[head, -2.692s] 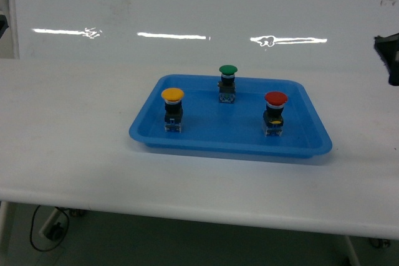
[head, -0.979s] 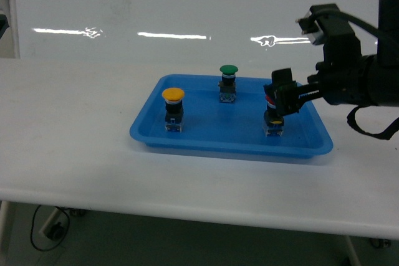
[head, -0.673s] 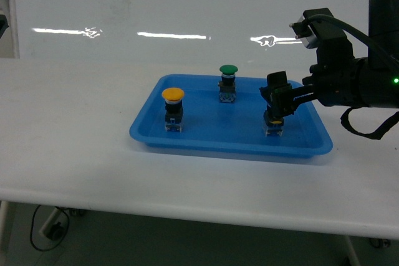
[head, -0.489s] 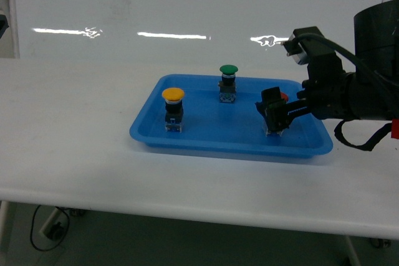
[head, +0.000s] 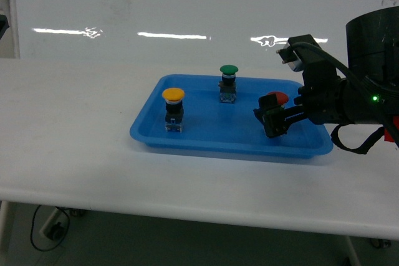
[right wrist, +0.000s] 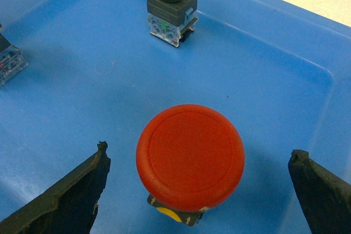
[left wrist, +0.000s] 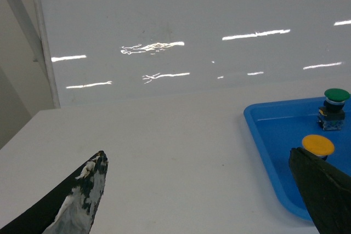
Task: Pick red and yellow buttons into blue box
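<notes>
My right claw [head: 272,123] hangs low inside the shallow blue plastic tray [head: 187,141], near its right edge, with the two black fingers spread wide and nothing between them touching yet; in my right wrist view the dark fingertips [right wrist: 71,201] stand well apart at either side of the red mushroom-capped push button [right wrist: 190,157], which stands upright on the tray floor with a bit of yellow marking showing under its cap. From the head view that red button [head: 278,97] is mostly hidden behind my right claw, only the cap's top showing. The yellow-orange-capped push button with black body and clear blocky base [head: 173,109] stands upright near the tray's left edge, well apart from the red one. The green-capped push button [head: 228,83] stands upright by the tray's far edge, between the other two and farther back; my right wrist view shows its clear base and black collar [right wrist: 169,9] beyond the red cap. The tray sits on a white table [head: 75,147], nearer the right side than the left. My left claw [left wrist: 208,190] hovers over bare table left of the tray's left edge, its fingers parted wide and holding nothing, with the yellow cap [left wrist: 318,144] and green cap [left wrist: 336,95] visible off to its right
</notes>
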Available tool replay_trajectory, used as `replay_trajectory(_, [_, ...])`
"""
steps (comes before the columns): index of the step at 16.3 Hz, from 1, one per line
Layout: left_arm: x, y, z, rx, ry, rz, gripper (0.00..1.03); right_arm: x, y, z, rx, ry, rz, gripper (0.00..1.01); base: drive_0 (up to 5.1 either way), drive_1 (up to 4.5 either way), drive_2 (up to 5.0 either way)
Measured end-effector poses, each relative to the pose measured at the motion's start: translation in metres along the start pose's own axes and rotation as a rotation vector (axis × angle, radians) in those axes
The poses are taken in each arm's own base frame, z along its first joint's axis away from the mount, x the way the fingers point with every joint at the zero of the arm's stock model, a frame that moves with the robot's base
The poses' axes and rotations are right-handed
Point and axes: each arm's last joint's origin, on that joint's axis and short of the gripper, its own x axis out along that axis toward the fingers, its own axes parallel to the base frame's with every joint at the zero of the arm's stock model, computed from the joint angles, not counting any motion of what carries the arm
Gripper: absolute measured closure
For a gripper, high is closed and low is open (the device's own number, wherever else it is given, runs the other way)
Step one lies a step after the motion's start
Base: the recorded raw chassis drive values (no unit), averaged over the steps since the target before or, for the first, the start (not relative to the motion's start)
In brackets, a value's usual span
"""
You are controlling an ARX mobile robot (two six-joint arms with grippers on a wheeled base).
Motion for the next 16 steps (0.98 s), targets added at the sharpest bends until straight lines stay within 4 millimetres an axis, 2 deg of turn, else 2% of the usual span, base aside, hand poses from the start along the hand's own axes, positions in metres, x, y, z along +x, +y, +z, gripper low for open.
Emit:
replay_trajectory(10, [0.0000, 0.0000, 0.0000, 0.000, 0.000, 0.000, 0.05, 0.0094, -0.0039, 0.0045, -0.021, -0.011, -0.003, 0.04, 0.0, 0.00, 0.0])
replay_trajectory(16, [0.0000, 0.0000, 0.0000, 0.000, 0.000, 0.000, 0.05, 0.0094, -0.0039, 0.0045, -0.022, -0.011, -0.003, 0.67, 0.0, 0.00, 0.0])
